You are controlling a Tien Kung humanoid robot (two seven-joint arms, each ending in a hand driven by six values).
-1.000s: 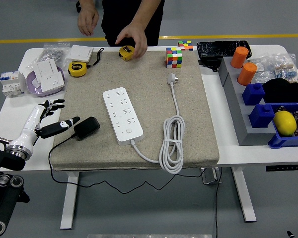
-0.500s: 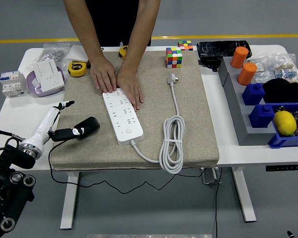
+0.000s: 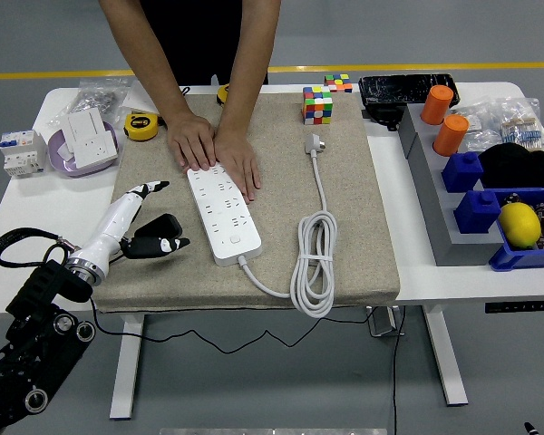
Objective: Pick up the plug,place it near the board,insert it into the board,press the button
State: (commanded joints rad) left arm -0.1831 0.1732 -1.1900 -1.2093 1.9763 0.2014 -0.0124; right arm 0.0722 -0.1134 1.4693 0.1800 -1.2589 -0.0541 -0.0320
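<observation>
At right, a blue plastic bin (image 3: 524,258) holds a yellow lemon-like ball (image 3: 519,223). My left hand (image 3: 143,227), lower left, has its fingers closed around the black plastic plug (image 3: 162,225), just left of the white rectangular power strip (image 3: 223,211) on the coarse beige mat (image 3: 363,208). A person's hands (image 3: 215,152) press the strip's far end.

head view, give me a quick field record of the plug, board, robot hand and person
plug: black plug on the beige mat, left of the board
board: white power strip, flat on the mat
left robot hand: at the plug, fingers around it
right robot hand: not in view
person: both hands pressing the board's far end
</observation>
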